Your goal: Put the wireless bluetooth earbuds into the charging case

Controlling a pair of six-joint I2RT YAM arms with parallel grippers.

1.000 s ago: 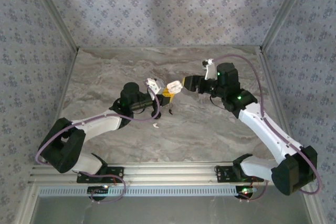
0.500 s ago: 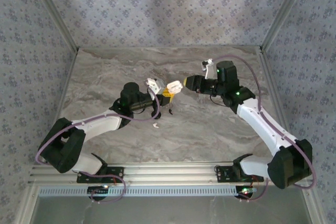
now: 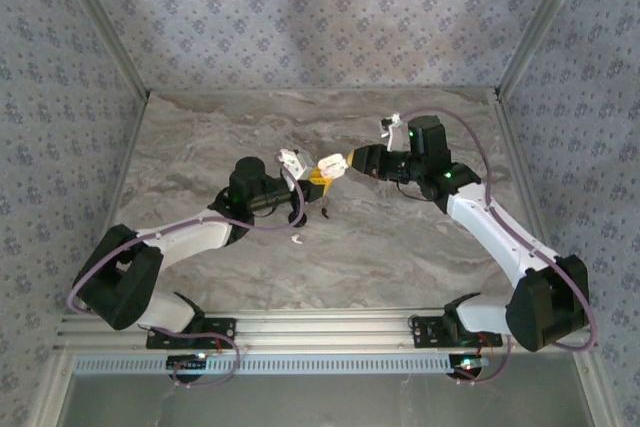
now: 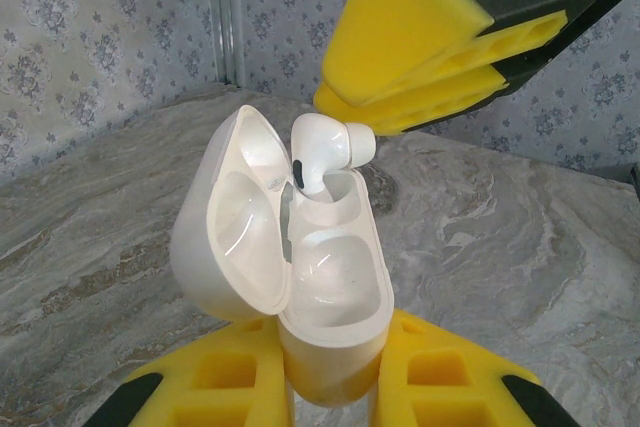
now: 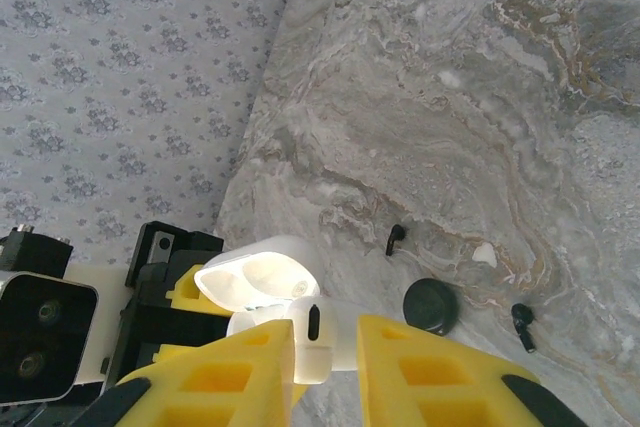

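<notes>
My left gripper is shut on the base of the white charging case, holding it upright with its lid swung open. A white earbud stands with its stem down in the case's far slot and its head above the rim. My right gripper is at that earbud. Its jaws are narrowly apart, one finger against the bud and a sliver of gap to the other. From above, both grippers meet at the case mid-table.
On the marble table below the case lie two black earbuds, a small white earbud and a dark round puck. Patterned walls and metal frame posts enclose the table at the back and sides.
My right gripper's jaws have narrowed around the white earbud at the case, and the right arm has shifted slightly. The left gripper and the case have stayed put.
</notes>
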